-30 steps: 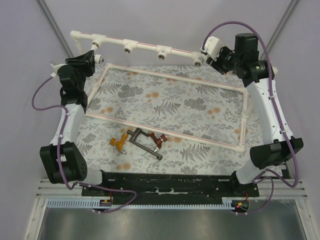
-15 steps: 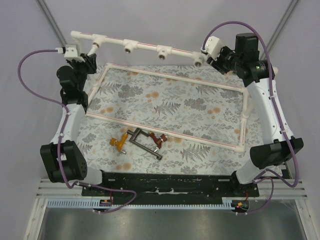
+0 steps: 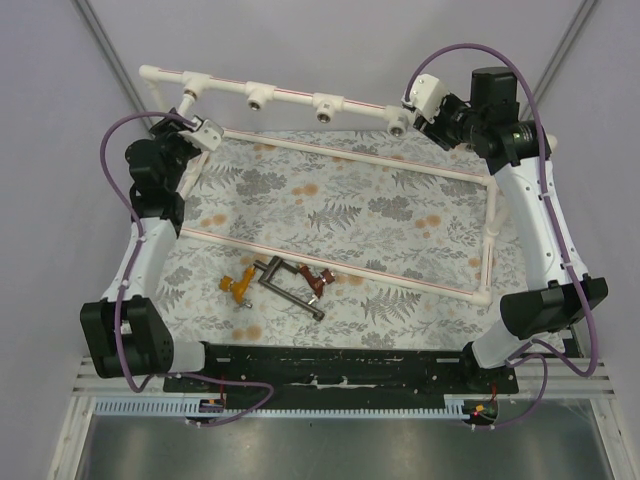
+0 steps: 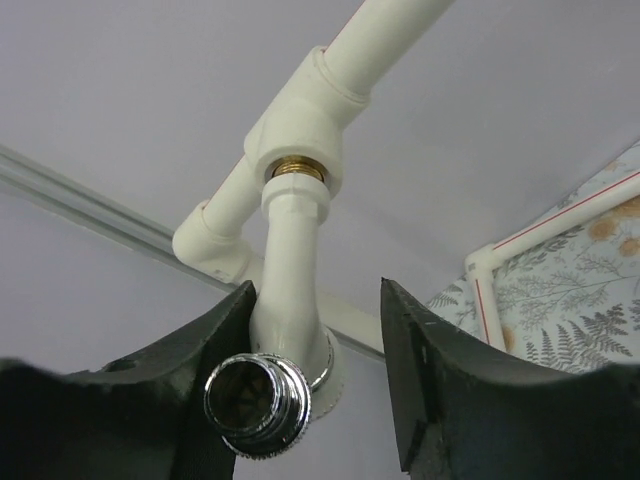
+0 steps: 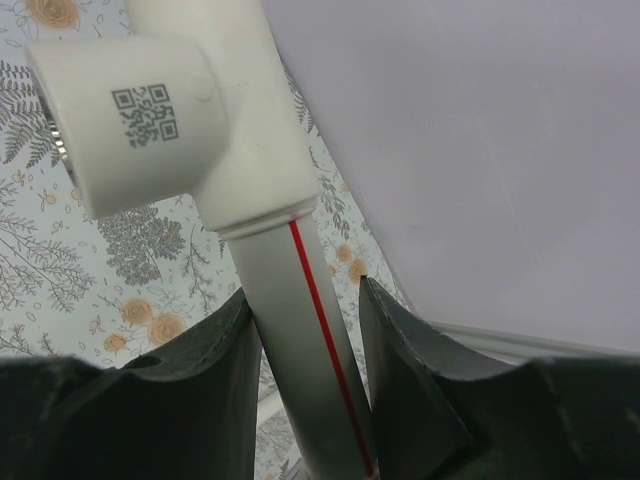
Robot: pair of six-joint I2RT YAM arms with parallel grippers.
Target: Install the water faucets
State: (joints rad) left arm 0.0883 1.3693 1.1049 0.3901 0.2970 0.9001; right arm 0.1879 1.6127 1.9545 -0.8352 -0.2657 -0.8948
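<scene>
Since the small white plastic faucet point(image 4: 290, 250), chromed at its threaded spout, already sits screwed into the leftmost brass-ringed tee socket point(image 4: 300, 120) of the raised white pipe rail point(image 3: 290, 93), the left gripper point(image 4: 315, 288) brackets it rather than grips. Its black fingers stand apart, one just beside the faucet's body and the other with clear air before it. That pose would suit either another turn or a release, and I cannot tell which is meant.

At the rail's far end, the right gripper point(image 5: 302, 290) has its fingers drawn in on the red-striped pipe just below a QR-marked tee. They look clamped, most likely to brace the rail against twisting. Three open sockets point(image 3: 325, 108) remain along the rail, so most of the job is ahead.

Their taps lie grouped near the front, well apart from both grippers: the orange-yellow faucet point(image 3: 236, 287), the larger dark grey metal faucet point(image 3: 285, 285) and the red-brown faucet point(image 3: 320, 285).

The surface is a grey floral cloth point(image 3: 330, 210) with rust-coloured blooms. It bears a flat rectangular frame of thin white pipe point(image 3: 340, 150), and the taps rest just outside the frame's near bar. Plain pale lilac walls point(image 3: 330, 40) close the back and sides.
</scene>
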